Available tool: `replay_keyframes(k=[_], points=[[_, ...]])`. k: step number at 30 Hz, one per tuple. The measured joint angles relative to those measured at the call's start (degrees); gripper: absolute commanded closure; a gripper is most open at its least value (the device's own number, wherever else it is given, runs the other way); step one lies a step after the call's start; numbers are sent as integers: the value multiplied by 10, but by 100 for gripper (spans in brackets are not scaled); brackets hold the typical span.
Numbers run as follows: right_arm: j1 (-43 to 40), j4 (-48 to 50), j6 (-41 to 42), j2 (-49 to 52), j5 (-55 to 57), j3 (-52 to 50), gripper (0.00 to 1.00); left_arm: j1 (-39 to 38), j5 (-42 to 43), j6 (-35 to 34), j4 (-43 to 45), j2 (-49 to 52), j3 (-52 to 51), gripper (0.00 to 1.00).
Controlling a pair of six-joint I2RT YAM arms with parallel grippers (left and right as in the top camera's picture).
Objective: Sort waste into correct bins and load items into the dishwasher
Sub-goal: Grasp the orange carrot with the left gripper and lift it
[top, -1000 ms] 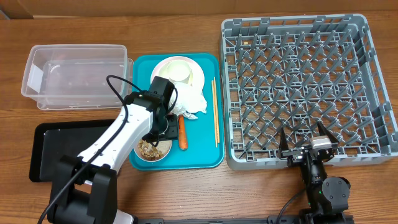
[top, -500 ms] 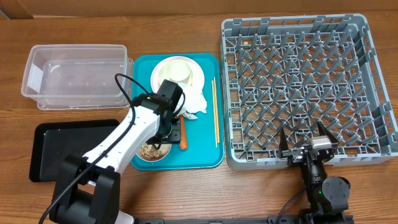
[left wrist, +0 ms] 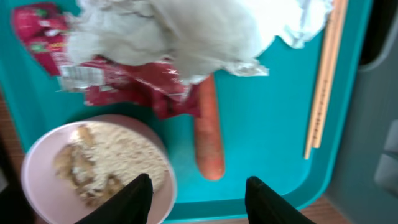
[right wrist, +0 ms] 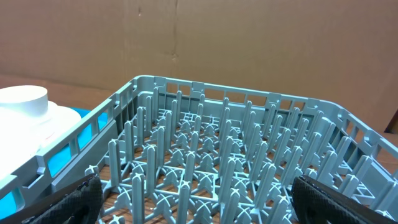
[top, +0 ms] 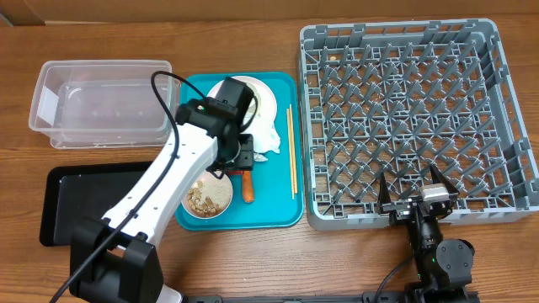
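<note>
On the teal tray [top: 274, 210] lie an orange carrot [top: 247, 188], a red snack wrapper [left wrist: 124, 74] and crumpled white napkins [top: 263, 135]. A pale bowl [top: 208, 198] beside the carrot holds rice and nut scraps. The round plate [top: 268, 97] carries a small bowl [top: 237, 91], and the chopsticks [top: 290, 151] lie along the tray's right side. My left gripper [top: 242, 157] hovers open over the wrapper and the carrot's far end. In the left wrist view its fingertips [left wrist: 134, 199] straddle the carrot [left wrist: 208, 134] with nothing held. My right gripper [top: 413, 202] stands open at the dishwasher rack's [top: 413, 118] near edge.
The clear tub [top: 101, 101] stands at the back left and the black tray [top: 84, 198] lies in front of it. In the right wrist view, the rack's upright pegs [right wrist: 205, 149] fill the frame, and a white cup [right wrist: 22, 99] shows beyond its left wall.
My left gripper has moved right and toward the back, off the scrap bowl to above the wrapper and carrot. The bowl now mostly shows. The right arm has not moved.
</note>
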Motion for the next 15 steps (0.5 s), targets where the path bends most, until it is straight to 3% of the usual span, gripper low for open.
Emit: replay_keyframes(k=[7, 15], points=[[0, 0, 0, 0, 0, 0, 0, -48, 3, -54, 59, 0, -57, 59], [0, 0, 0, 0, 0, 0, 0, -53, -9, -92, 94, 0, -101, 58]])
